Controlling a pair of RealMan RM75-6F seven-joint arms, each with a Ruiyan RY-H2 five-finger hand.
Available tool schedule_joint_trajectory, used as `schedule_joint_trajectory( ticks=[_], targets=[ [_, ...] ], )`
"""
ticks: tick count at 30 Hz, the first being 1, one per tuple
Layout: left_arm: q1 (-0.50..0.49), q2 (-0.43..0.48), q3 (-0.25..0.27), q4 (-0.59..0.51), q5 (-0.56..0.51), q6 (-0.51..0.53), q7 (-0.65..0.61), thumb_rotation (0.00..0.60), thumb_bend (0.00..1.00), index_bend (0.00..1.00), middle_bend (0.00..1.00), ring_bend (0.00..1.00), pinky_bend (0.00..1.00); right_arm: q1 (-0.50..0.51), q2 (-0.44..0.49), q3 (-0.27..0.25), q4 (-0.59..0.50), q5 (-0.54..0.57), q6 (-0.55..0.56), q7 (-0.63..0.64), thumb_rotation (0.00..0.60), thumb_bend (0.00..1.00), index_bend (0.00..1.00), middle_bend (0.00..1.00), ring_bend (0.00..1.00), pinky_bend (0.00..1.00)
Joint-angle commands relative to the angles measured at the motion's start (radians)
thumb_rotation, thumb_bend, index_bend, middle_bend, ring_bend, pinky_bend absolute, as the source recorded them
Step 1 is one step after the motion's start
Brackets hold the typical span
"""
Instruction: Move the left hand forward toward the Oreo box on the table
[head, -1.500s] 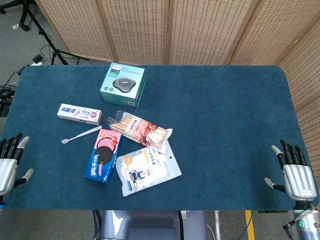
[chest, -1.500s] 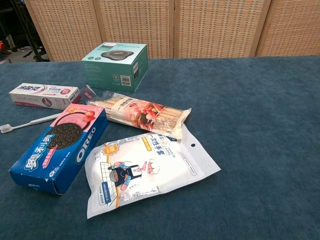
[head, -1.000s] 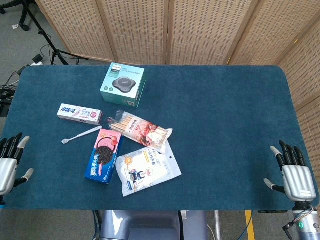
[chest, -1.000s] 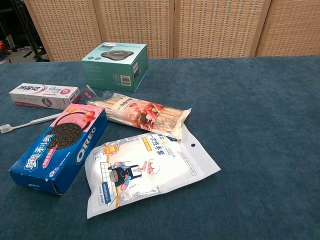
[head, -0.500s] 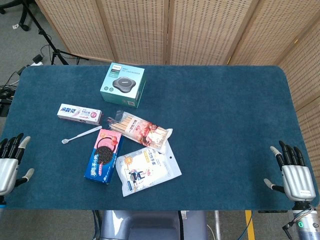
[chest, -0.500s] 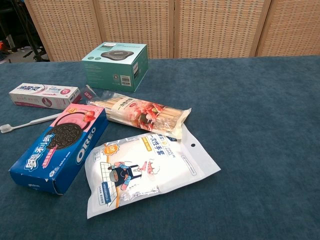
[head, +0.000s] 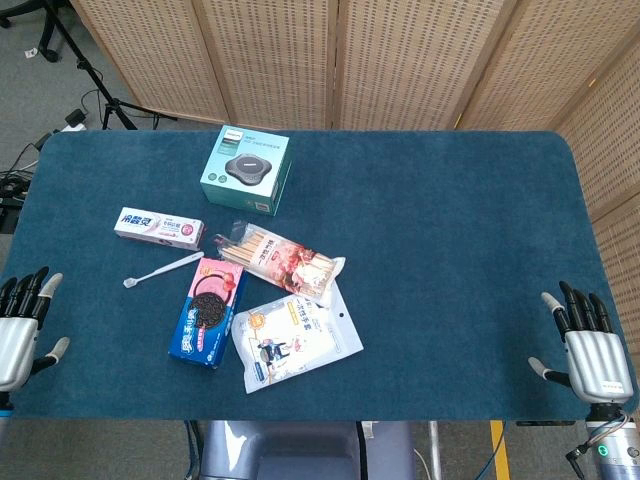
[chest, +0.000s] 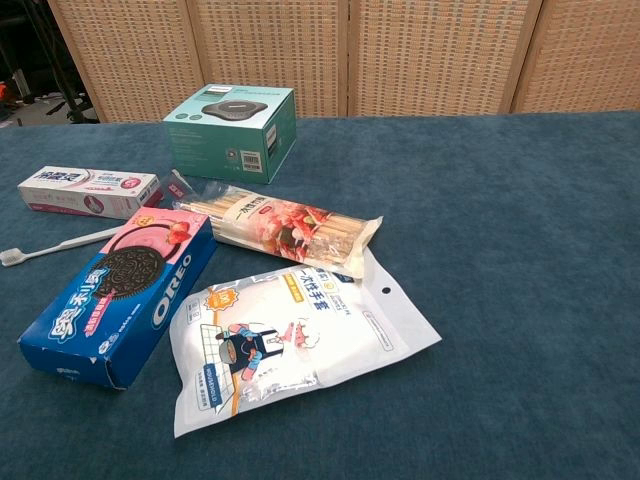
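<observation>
Beside the Oreo box (head: 207, 312), glove packet (head: 295, 340) touching, toothbrush (head: 162, 269) near, left hand (head: 18, 335) and right hand (head: 590, 352) spread, empty

The left hand (head: 17, 335) and right hand (head: 590, 350) are silver-backed with black, white-tipped fingers.

Non-task items before me, head view. A teal boxed device (head: 245, 170) stood upper left of centre on the blue table covering (head: 450, 230). Below it to the left lay a toothpaste carton (head: 159, 227), and beneath that a white toothbrush (head: 163, 269), set at a slant. A packet of disposable chopsticks (head: 283, 260) lay diagonally near centre, overlapping the upper edge of a white pouch of disposable gloves (head: 293, 340). Woven screens (head: 400, 60) filled the top of the frame.
</observation>
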Motion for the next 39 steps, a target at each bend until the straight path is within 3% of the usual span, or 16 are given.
schedule_joint_trajectory(
  ticks=[1, 7, 11, 15, 19, 28, 39],
  targets=[
    [-0.002, 0.000, 0.002, -0.003, -0.002, -0.007, 0.004, 0.600, 0.27, 0.00, 0.00, 0.05, 0.01, 0.001, 0.000, 0.001, 0.000, 0.001, -0.002, -0.002, 0.600, 0.13, 0.12, 0.00, 0.00, 0.00],
    [-0.006, 0.000, 0.003, -0.011, -0.013, -0.023, 0.010, 0.600, 0.32, 0.00, 0.02, 0.10, 0.03, 0.001, -0.001, 0.001, 0.000, 0.003, -0.002, -0.002, 0.600, 0.13, 0.12, 0.00, 0.00, 0.00],
    [-0.012, 0.004, 0.001, -0.024, -0.023, -0.036, 0.013, 0.600, 0.42, 0.00, 0.29, 0.37, 0.23, 0.000, -0.001, 0.002, -0.001, 0.007, -0.003, 0.000, 0.600, 0.13, 0.12, 0.00, 0.00, 0.00],
    [-0.026, 0.003, -0.004, -0.033, -0.042, -0.067, 0.016, 0.600, 0.54, 0.00, 0.48, 0.53, 0.33, 0.002, -0.001, 0.000, -0.003, 0.008, -0.009, -0.005, 0.600, 0.13, 0.12, 0.00, 0.00, 0.00],
    [-0.092, 0.021, -0.016, -0.063, -0.101, -0.206, -0.016, 0.600, 0.66, 0.00, 0.61, 0.65, 0.39, 0.006, -0.006, -0.002, -0.003, 0.011, -0.019, -0.015, 0.600, 0.13, 0.12, 0.00, 0.00, 0.00],
    [-0.240, 0.103, -0.062, -0.109, -0.287, -0.488, -0.032, 0.600, 0.76, 0.00, 0.63, 0.66, 0.42, 0.011, -0.011, -0.001, -0.001, 0.021, -0.029, -0.026, 0.600, 0.13, 0.12, 0.00, 0.00, 0.00],
    [-0.397, 0.124, -0.086, -0.061, -0.552, -0.701, 0.042, 0.600, 0.78, 0.00, 0.63, 0.66, 0.42, 0.017, -0.016, -0.002, 0.004, 0.025, -0.041, -0.030, 0.600, 0.13, 0.12, 0.00, 0.00, 0.00]
  ],
)
